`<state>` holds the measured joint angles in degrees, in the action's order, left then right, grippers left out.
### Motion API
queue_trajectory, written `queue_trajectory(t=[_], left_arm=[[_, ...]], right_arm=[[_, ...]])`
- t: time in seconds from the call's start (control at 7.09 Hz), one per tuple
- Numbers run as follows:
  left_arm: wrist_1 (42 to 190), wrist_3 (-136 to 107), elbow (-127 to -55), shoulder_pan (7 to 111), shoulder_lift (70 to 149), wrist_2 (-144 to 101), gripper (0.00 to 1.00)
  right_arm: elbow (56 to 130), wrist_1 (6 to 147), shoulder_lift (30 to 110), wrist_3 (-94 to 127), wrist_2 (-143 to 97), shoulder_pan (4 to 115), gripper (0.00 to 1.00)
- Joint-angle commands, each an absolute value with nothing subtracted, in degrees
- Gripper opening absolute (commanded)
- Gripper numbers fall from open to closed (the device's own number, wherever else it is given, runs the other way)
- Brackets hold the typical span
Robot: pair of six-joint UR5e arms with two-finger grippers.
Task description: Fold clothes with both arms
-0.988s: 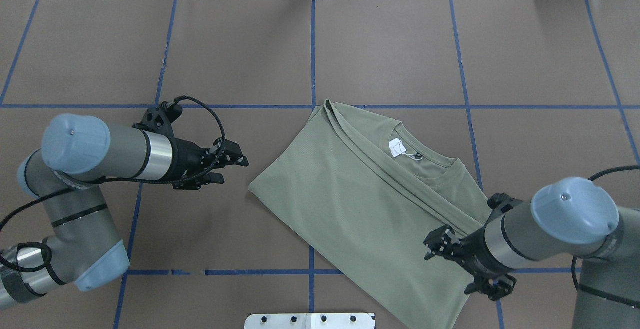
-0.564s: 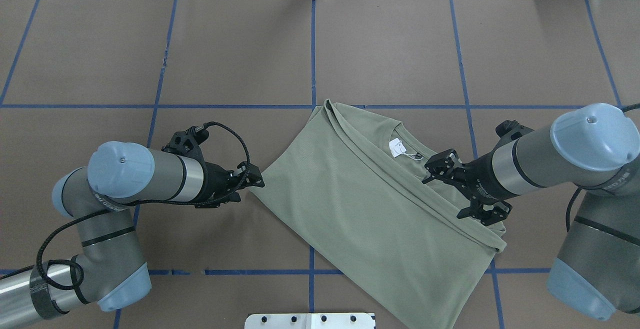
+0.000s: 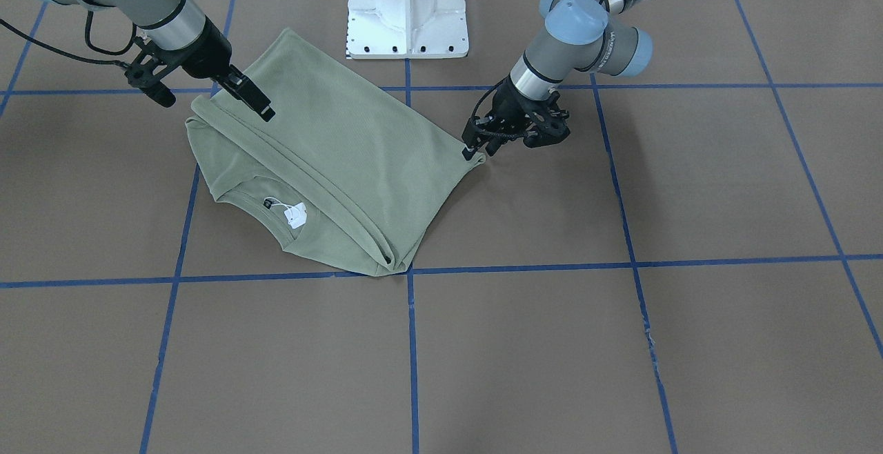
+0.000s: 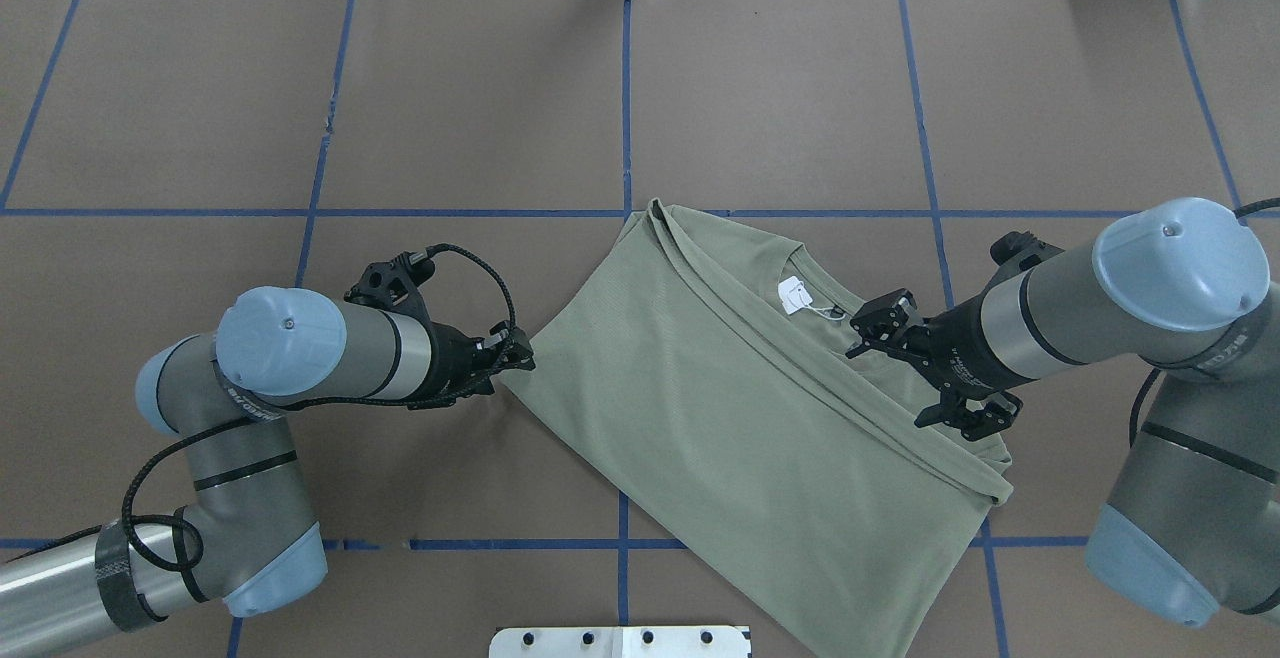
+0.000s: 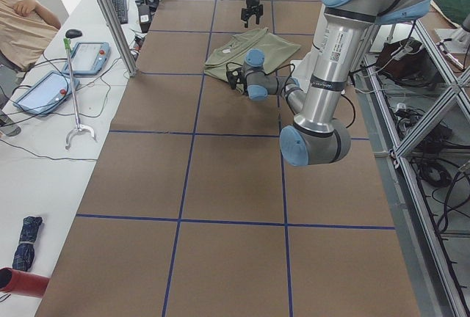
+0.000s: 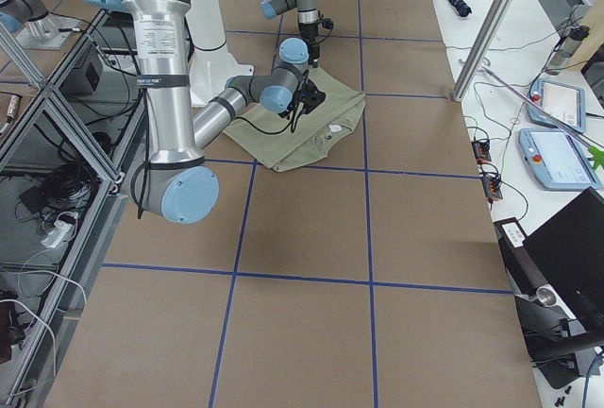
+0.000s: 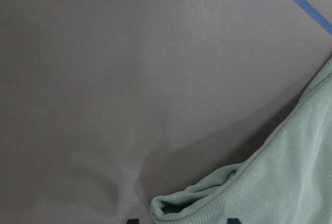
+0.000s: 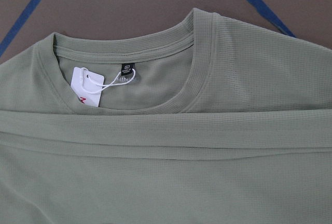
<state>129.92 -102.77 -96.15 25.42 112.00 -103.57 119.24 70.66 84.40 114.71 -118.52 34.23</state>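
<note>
both arms have closed in on the shirt (image 4: 720,418) over the last second. the left gripper (image 4: 518,363), which hung well clear of the cloth, now sits right at the shirt's left-hand corner. the right gripper (image 4: 888,386) has swung away from the shirt's lower edge, near the robot, and is now over the shoulder area just beside the collar (image 8: 197,79). in the last half second both have only crept a little further, so this reads as lining up two grasp points for the next fold, not yet a lift.

the pale green shirt lies flat and slantwise on the brown table (image 4: 300,88), a little right of centre in the overhead view. it is already partly folded: a long doubled edge runs across it just below the collar, and a white hang tag (image 4: 793,295) rests inside the neck opening.

the left gripper is spread open. its wrist camera shows the rolled shirt corner (image 7: 176,208) lying between the two fingertips (image 7: 133,220), with nothing pinched yet. whether the tips touch the table cannot be told.

the right gripper is also wide open and holds nothing. its fingers hover over the cloth beside the collar. its wrist camera looks down on the collar and tag with no fingertip in frame, and it does not touch the fabric.
</note>
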Motion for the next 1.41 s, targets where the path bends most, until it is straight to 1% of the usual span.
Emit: queue_trajectory(t=[0.0,0.14,0.28,0.42,0.56,0.85,0.99,1.27], left_arm=[[129.9,-102.66,-95.63,25.31,112.32,-102.66,0.47],[129.9,-102.66,-95.62,25.31,112.06,-102.57,0.31],[129.9,-102.57,-95.71,25.49,111.63,-102.57,0.09],[128.95,-102.48,-95.8,25.49,111.53,-102.48,0.0],[126.67,-101.52,-95.97,26.01,111.53,-102.48,0.0],[121.4,-90.06,-95.81,30.74,112.06,-102.74,0.0],[121.12,-85.39,-94.5,34.94,114.32,-102.92,0.0],[124.25,-84.99,-79.71,40.5,127.29,-102.83,0.0]], right_arm=[[119.18,70.66,84.46,114.61,-118.56,34.1,1.0],[119.18,70.66,84.38,114.7,-118.56,33.93,1.0],[119.18,70.66,84.38,114.61,-118.56,34.01,1.0],[119.18,70.66,84.29,114.7,-118.56,34.01,1.0],[119.18,70.66,84.2,114.7,-118.56,33.93,1.0],[119.09,70.66,84.2,114.7,-118.56,34.1,1.0],[119.09,70.66,84.11,114.7,-118.56,34.19,1.0],[119.0,70.75,84.2,114.7,-118.56,34.19,1.0]])
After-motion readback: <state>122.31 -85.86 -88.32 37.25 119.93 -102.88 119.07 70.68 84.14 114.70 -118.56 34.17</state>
